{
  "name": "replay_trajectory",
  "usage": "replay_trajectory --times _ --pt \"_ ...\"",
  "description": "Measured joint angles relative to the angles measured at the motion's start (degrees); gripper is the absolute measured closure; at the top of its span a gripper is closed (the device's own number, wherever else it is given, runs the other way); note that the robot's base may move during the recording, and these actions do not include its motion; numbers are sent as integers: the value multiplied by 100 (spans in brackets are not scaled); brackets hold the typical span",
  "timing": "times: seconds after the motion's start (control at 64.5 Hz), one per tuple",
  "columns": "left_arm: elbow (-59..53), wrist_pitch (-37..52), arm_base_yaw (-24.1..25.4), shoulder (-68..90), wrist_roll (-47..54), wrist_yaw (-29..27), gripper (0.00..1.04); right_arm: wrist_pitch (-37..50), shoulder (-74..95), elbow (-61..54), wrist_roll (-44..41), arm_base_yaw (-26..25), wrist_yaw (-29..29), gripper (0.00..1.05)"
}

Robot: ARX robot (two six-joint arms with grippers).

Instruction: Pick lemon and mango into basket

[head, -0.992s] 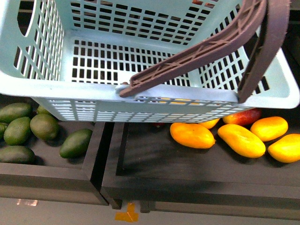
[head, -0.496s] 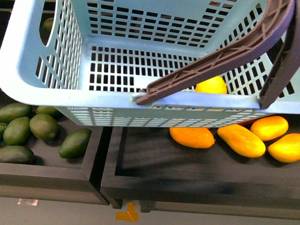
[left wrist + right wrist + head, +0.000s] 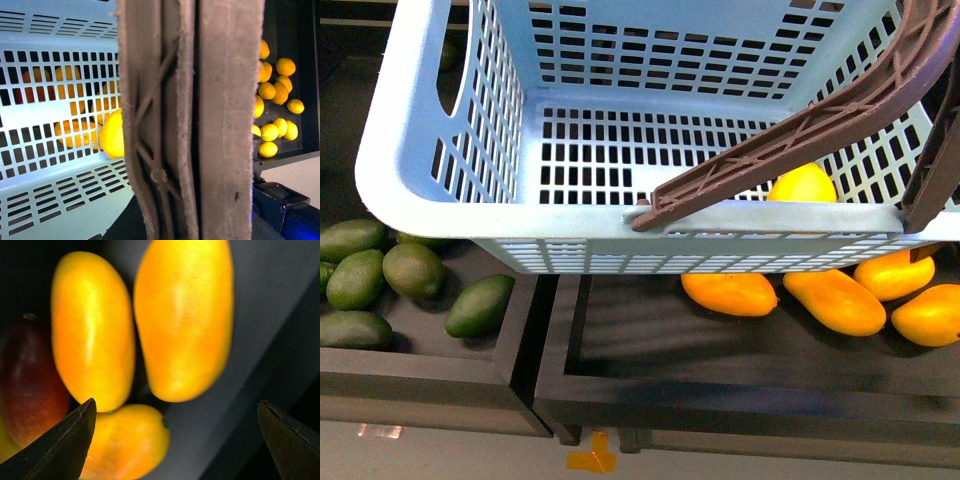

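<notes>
Nearest, I read a dark tray [image 3: 650,370] holding mangoes [image 3: 730,293] at right. Dark green fruits [image 3: 415,270] lie at left. The right gripper [image 3: 176,405] hangs over the mangoes, fingers spread wide, holding nothing. Above and beyond, the basket [image 3: 410,150] carries the lemon [image 3: 802,184] in its near-right corner. Left gripper: hidden (brown handle [image 3: 190,120] fills that view), so I cannot tell.

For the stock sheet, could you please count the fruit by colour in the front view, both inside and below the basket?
Yellow lemon, in the basket: 1
Orange mangoes: 4
Dark green fruits: 5 in plain view; partly hidden ones not counted
Total: 10
</notes>
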Motion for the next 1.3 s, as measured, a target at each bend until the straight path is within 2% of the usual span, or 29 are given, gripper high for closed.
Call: replay_trajectory --times 0.465,1.163,1.302 --pt "0 0 11 0 9 -55 89 -354 713 1180 435 199 -61 9" --pt "0 0 11 0 9 -46 89 -393 1526 1814 472 35 -37 9" --pt "0 0 11 0 9 -33 89 -402 1578 1843 448 -17 -31 26"
